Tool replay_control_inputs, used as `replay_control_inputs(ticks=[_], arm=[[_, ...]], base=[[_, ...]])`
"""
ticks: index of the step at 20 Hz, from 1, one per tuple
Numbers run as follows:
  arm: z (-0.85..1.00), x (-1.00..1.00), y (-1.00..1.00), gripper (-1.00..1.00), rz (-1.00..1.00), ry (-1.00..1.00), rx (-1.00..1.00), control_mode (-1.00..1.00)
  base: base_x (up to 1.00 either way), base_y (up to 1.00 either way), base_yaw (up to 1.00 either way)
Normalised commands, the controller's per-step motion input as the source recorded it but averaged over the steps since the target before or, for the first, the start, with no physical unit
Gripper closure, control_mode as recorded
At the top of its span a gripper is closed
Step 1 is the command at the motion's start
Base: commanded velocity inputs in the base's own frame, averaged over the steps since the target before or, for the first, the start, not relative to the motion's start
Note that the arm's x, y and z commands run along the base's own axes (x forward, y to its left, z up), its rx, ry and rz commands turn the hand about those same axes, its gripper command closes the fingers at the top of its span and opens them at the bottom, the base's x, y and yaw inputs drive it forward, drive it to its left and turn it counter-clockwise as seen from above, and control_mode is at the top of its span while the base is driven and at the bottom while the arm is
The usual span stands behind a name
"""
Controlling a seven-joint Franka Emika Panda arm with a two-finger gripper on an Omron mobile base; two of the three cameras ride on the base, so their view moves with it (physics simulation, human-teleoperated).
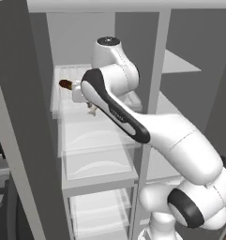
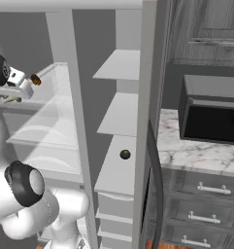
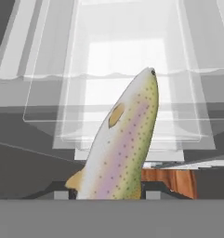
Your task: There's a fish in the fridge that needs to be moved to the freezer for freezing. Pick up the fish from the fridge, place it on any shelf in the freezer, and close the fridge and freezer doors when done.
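**Fish lifted, freezer next**

Fingers (image 1: pixel 88 104) were clenched on the fish (image 3: pixel 122 144), which stood out ahead of the hand, clear of the glass shelf (image 1: pixel 70 101) in the fridge (image 1: pixel 86 140). A brown lump (image 1: pixel 65 84) lay just beside the hand. Judged step: carrying. Next move calls for backing out past the divider, then swinging to a freezer shelf (image 2: pixel 116 168), where a dark ball (image 2: pixel 125 154) sat. Both doors were open. No readable writing anywhere.
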Motion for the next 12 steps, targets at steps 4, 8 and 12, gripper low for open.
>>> replay_control_inputs(ticks=[4,8,12], arm=[[0.31,-1.0,-0.71,1.0,0.07,-0.16,0.0,-1.0],[0.46,-1.0,-0.79,1.0,0.09,-0.21,0.0,-1.0],[0.55,-0.98,-0.63,1.0,0.05,-0.06,-0.02,-1.0]], base=[[0.0,0.0,0.0],[0.0,0.0,0.0],[0.0,0.0,0.0]])
